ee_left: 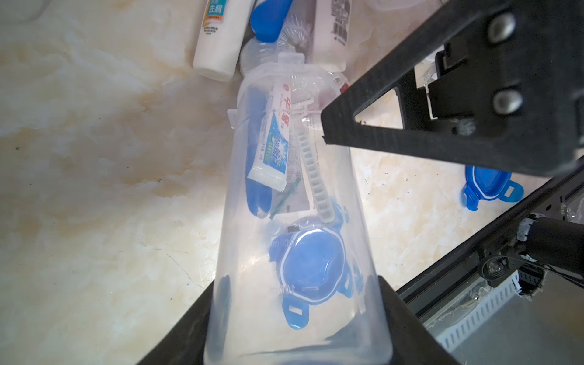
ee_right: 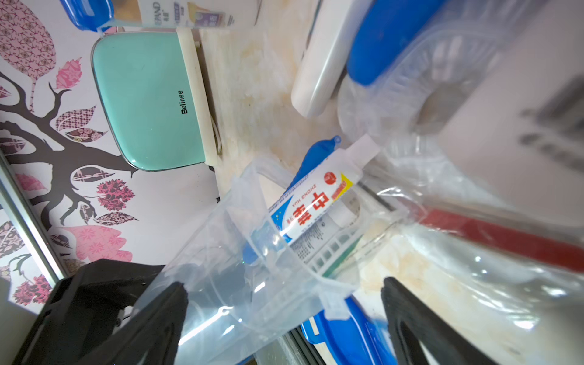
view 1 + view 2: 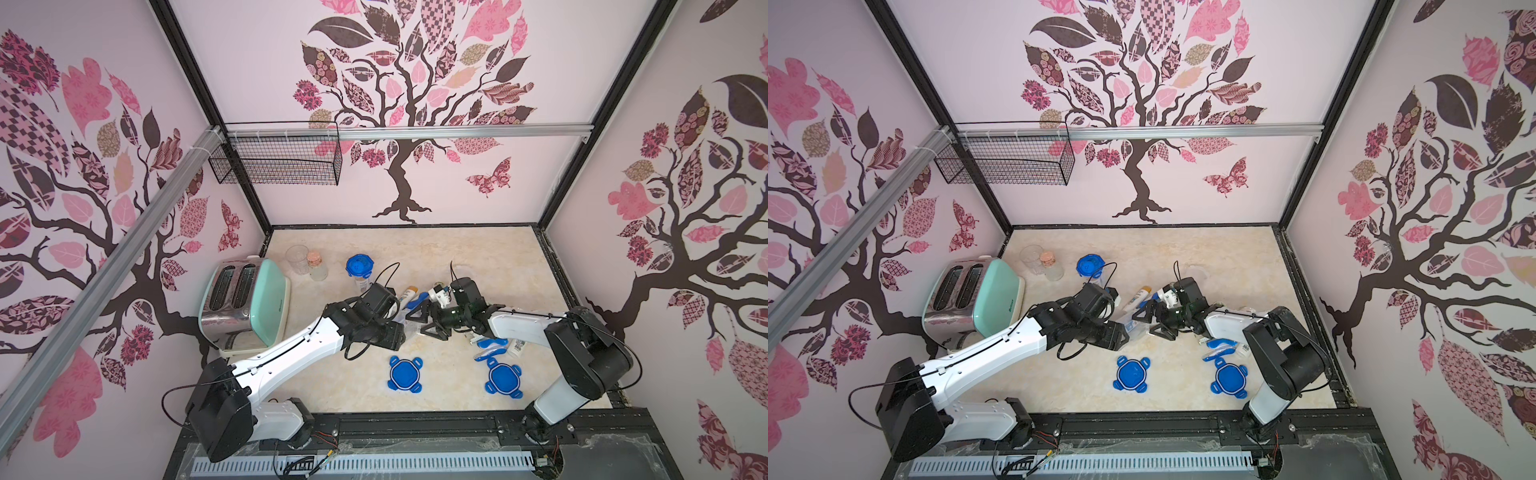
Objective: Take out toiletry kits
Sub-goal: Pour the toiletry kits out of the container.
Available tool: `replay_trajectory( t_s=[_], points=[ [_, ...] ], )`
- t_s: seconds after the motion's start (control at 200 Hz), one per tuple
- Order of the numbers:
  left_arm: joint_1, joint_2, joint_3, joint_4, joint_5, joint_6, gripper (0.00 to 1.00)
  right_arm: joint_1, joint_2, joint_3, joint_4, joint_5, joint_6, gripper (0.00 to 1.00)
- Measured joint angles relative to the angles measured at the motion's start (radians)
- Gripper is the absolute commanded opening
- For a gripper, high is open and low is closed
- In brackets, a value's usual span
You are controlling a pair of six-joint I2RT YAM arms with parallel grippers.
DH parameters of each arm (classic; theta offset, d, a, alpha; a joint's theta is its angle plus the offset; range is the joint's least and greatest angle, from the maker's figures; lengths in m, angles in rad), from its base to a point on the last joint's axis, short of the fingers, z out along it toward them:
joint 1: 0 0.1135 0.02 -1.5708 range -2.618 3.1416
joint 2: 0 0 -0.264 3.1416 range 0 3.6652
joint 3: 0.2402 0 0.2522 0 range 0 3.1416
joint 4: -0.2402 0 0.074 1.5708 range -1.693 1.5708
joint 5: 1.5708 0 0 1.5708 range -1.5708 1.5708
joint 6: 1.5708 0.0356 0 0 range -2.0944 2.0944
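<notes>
Pale pink walls (image 3: 457,199) carry a dark tree decal (image 3: 401,178) with patterned pink leaves, rising beyond the left tool (image 3: 401,334). A black wire basket (image 3: 282,160) hangs from a silver rail (image 3: 457,132), higher up and to the tool's left. Under it the tabletop (image 3: 478,257) is creamy marble, evenly lit. A mint toaster (image 3: 266,299) stands well off to its left.
</notes>
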Motion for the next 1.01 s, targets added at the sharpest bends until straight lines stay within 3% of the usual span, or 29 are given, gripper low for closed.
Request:
replay_trajectory(
  t_s=[0.43, 1.005],
  points=[
    [0.014, -0.019, 0.097, -0.087, -0.039, 0.026, 0.0, -0.019, -0.019, -0.006, -0.169, 0.049, -0.106, 0.98],
    [0.014, -0.056, 0.146, -0.092, 0.021, 0.042, 0.0, -0.122, -0.162, -0.006, -0.276, 0.093, -0.161, 0.98]
  ],
)
